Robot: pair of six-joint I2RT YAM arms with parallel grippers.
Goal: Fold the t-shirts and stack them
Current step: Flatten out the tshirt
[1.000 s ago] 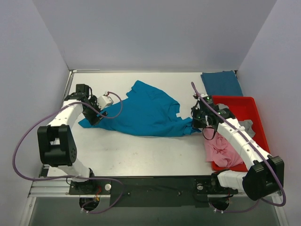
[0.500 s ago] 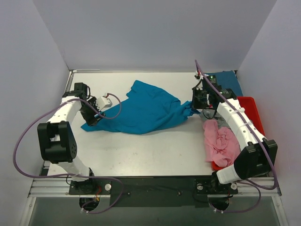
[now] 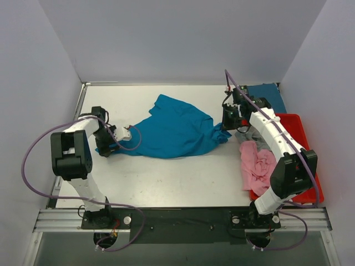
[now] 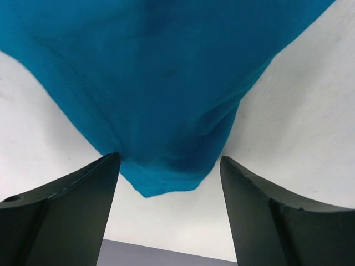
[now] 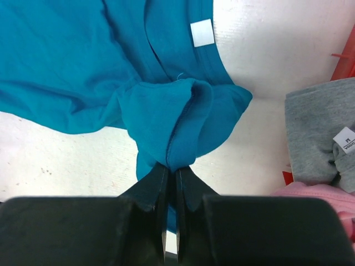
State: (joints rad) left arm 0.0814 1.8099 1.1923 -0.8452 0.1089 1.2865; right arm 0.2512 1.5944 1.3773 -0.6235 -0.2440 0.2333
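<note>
A crumpled teal-blue t-shirt (image 3: 172, 130) lies spread across the middle of the table. My right gripper (image 3: 228, 126) is shut on a bunched fold at the shirt's right edge (image 5: 183, 111) and holds it well above the table. My left gripper (image 3: 105, 145) is open at the shirt's left corner. In the left wrist view that corner (image 4: 161, 111) lies between the spread fingers (image 4: 72, 194) and is not pinched. A pink t-shirt (image 3: 256, 166) hangs over the red tray's left rim. A grey t-shirt (image 3: 256, 134) lies beside it under my right arm.
A red plastic tray (image 3: 302, 144) stands at the right side. A folded teal shirt (image 3: 269, 93) lies at the back right corner. Grey walls close in the back and both sides. The grey shirt (image 5: 316, 133) and pink shirt (image 5: 316, 194) lie close to the right of my right gripper.
My right gripper has moved back and slightly left with the shirt's right edge, bunching it. My left gripper has shifted a little nearer at the left corner.
</note>
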